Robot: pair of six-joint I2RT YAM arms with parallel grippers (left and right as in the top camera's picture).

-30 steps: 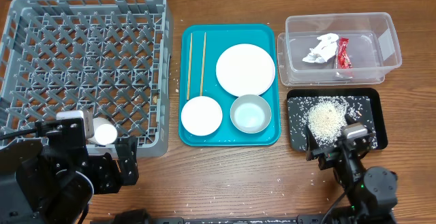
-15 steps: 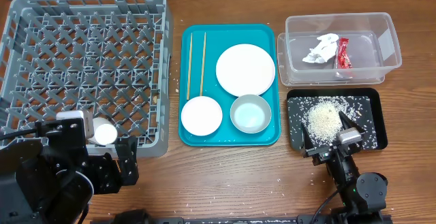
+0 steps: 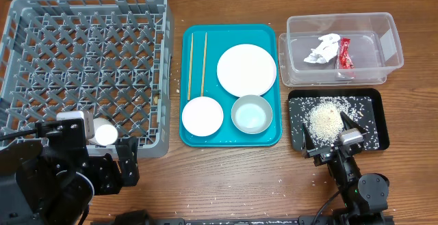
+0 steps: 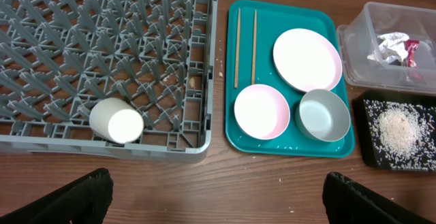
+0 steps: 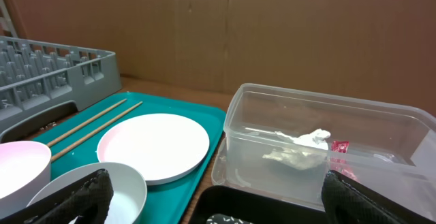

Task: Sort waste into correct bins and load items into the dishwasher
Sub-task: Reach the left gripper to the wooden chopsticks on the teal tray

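The grey dish rack (image 3: 82, 61) holds a small white cup (image 3: 106, 133) lying at its front edge. On the teal tray (image 3: 229, 137) lie two chopsticks (image 3: 197, 64), the pale-pink plate (image 3: 246, 70), the pink bowl (image 3: 202, 115) and the grey-green bowl (image 3: 251, 113). The clear tub (image 3: 383, 44) holds the napkin (image 3: 323, 49) and the red wrapper (image 3: 344, 53). The black tray (image 3: 373, 109) holds a rice pile (image 3: 327, 120). My left gripper (image 4: 218, 210) is open and empty over bare table in front of the rack. My right gripper (image 5: 218, 210) is open and empty at the black tray's front edge.
Loose rice grains (image 3: 318, 181) lie scattered on the wooden table in front of the black tray and the teal tray. A brown cardboard wall (image 5: 272, 26) stands behind the table. The rack, the teal tray and the two bins stand close side by side.
My right arm shifted slightly left and back toward the table's front edge, then stayed still. The left arm and all objects have not moved.
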